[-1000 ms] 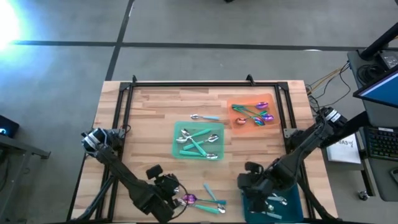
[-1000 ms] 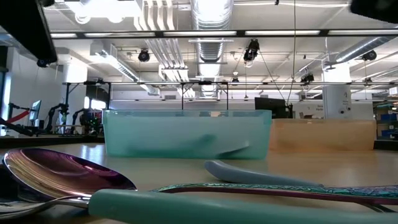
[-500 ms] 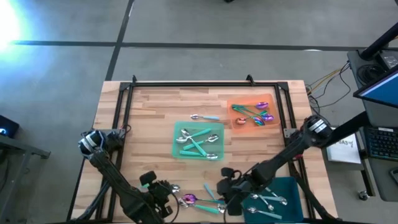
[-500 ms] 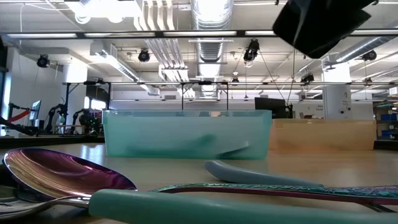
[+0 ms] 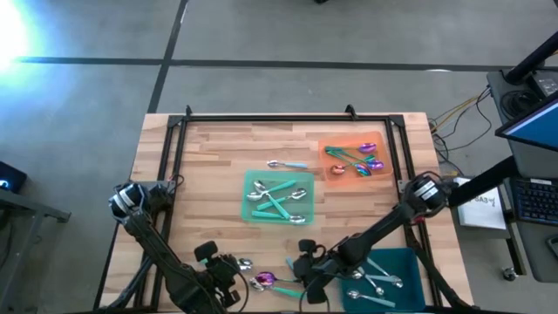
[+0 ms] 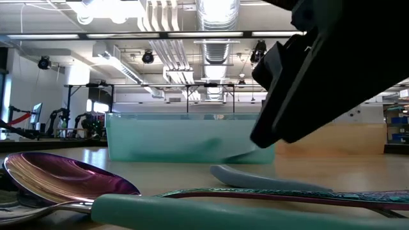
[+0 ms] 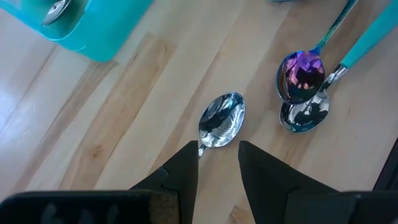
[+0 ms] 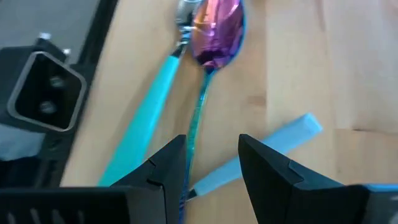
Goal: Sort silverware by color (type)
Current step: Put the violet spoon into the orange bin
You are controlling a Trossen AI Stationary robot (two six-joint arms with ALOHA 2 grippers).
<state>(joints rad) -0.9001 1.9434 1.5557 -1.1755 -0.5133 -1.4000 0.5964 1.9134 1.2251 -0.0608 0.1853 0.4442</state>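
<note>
From above, the wooden desk (image 5: 218, 157) carries a light green tray (image 5: 248, 209) at its middle, and everything else is placed from that tray. Several silver spoons with teal handles (image 5: 277, 197) lie inside it. One spoon (image 5: 286, 164) lies on bare wood just beyond its far edge. An orange tray (image 5: 384, 139) with iridescent purple-pink spoons (image 5: 359, 162) sits off its far right corner. A dark teal tray (image 5: 405, 262) with silver spoons (image 5: 377, 280) sits toward the near right. At the near edge, in front of the green tray, a loose cluster (image 5: 277, 281) of a purple spoon and teal-handled pieces lies between the left gripper (image 5: 228, 272) and the right gripper (image 5: 307, 283).

At desk height, the purple spoon bowl (image 6: 67, 176) and a teal handle (image 6: 223, 214) fill the foreground before the green tray's wall (image 6: 192, 137); a dark arm part (image 6: 332, 70) hangs at upper right.

The left wrist camera shows open fingers (image 7: 183, 171) empty, straddling the neck of a silver spoon (image 7: 222, 120), with a purple spoon (image 7: 300, 76) lying over another silver spoon (image 7: 305, 116) nearby.

The right wrist camera shows open fingers (image 8: 168, 165) holding nothing, over the thin stem of the purple spoon (image 8: 217, 28), a teal handle (image 8: 146, 118) and a pale blue handle (image 8: 258, 152) beside it.
</note>
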